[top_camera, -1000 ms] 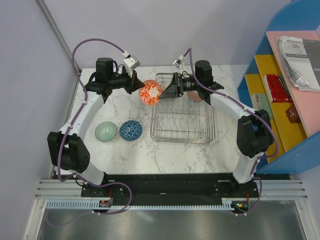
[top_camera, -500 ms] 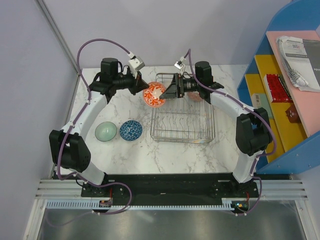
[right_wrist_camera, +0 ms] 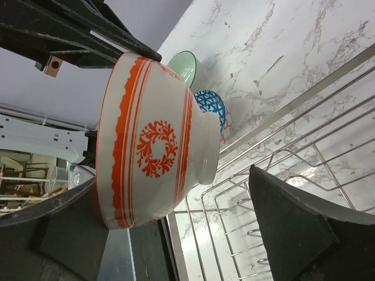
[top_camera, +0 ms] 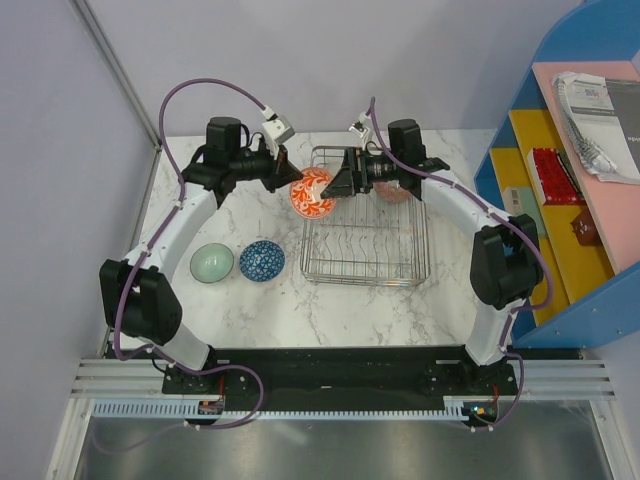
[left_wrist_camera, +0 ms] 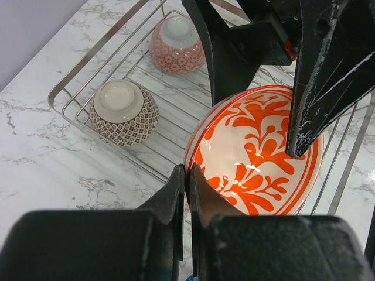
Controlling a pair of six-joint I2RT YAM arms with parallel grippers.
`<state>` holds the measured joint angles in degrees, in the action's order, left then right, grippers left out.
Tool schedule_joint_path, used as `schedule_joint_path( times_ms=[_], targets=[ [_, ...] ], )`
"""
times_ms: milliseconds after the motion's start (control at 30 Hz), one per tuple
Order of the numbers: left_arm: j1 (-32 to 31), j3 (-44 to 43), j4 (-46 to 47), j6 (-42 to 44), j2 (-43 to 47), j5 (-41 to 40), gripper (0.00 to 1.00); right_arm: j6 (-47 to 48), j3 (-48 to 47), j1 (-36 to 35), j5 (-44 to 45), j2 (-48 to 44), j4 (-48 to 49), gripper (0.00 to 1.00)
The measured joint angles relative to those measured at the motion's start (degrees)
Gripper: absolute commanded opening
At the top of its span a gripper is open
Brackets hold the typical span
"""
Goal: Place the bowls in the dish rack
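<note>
My left gripper (top_camera: 297, 181) is shut on the rim of an orange-and-white patterned bowl (top_camera: 312, 194) and holds it on edge above the left rim of the silver wire dish rack (top_camera: 365, 266). The left wrist view shows the jaws pinching the rim (left_wrist_camera: 188, 174) of that bowl (left_wrist_camera: 258, 146). My right gripper (top_camera: 336, 184) is open, with one finger (left_wrist_camera: 316, 82) inside the bowl and the other behind it. The right wrist view shows the bowl (right_wrist_camera: 152, 140) between my open fingers (right_wrist_camera: 293, 228). A grey-black bowl (left_wrist_camera: 124, 111) and a red-patterned bowl (left_wrist_camera: 176, 44) lie upside down in the rack.
A blue patterned bowl (top_camera: 262, 260) and a pale green bowl (top_camera: 211, 263) sit on the marble table left of the rack. A blue shelf unit (top_camera: 560, 200) with papers stands at the right edge. A wall runs behind the table.
My left arm has carried the orange bowl to the right, over the rack's left rim. The bowl now sits between my right gripper's open fingers. The right arm has barely moved.
</note>
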<state>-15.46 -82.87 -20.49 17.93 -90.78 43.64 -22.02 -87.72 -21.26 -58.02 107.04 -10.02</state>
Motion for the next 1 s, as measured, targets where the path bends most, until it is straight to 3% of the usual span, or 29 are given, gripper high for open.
schedule_joint_path(
  times_ms=[233, 700, 1000],
  targets=[
    [-0.04, 0.00, 0.04, 0.00, 0.00, 0.04, 0.02, -0.94, -1.18, 0.00, -1.05, 0.94, 0.11, 0.98],
    [-1.16, 0.00, 0.02, -0.02, -1.33, 1.77, 0.02, -11.34, 3.28, 0.00, -5.07, 1.31, 14.29, 0.98],
    [-1.49, 0.00, 0.09, -0.02, -1.38, 1.57, 0.02, -14.93, 5.40, 0.00, -6.93, 1.79, 18.23, 0.97]
  ],
)
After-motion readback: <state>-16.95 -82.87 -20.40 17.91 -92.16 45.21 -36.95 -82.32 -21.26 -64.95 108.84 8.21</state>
